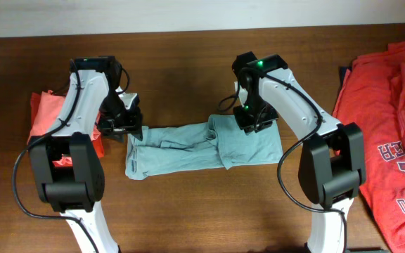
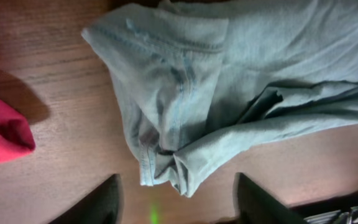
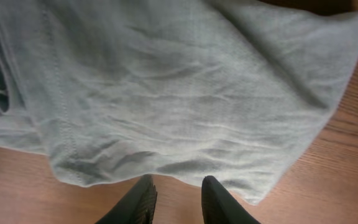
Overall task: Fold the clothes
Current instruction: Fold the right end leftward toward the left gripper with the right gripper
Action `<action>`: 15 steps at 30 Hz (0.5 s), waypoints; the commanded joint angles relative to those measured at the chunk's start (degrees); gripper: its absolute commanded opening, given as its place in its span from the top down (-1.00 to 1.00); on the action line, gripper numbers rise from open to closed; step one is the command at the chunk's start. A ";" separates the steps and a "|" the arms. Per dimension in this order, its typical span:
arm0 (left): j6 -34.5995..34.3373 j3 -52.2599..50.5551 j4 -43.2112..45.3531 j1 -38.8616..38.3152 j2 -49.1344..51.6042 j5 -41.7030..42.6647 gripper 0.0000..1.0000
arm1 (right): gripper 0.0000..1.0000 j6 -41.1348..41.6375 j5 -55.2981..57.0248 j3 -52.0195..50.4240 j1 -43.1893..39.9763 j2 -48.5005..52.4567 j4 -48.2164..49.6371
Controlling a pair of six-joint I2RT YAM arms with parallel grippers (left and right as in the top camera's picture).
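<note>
The pale grey-blue T-shirt lies on the table folded into a long crumpled strip, its right end a flatter folded panel. My left gripper hovers at the strip's left end. In the left wrist view it is open, fingers wide apart, with a bunched hem corner just ahead of them and bare wood between. My right gripper is over the right panel. In the right wrist view it is open a little, fingertips at the cloth's edge with only wood in the gap.
A heap of orange-red shirts, one with white lettering, covers the table's right side. A salmon-red shirt lies at the left behind my left arm, its edge close to the grey-blue one. Brown wooden table.
</note>
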 commanded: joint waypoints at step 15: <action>-0.11 -17.22 11.63 -0.17 -1.92 2.54 -0.32 | 0.39 1.22 3.50 -0.26 -7.98 -0.46 -3.30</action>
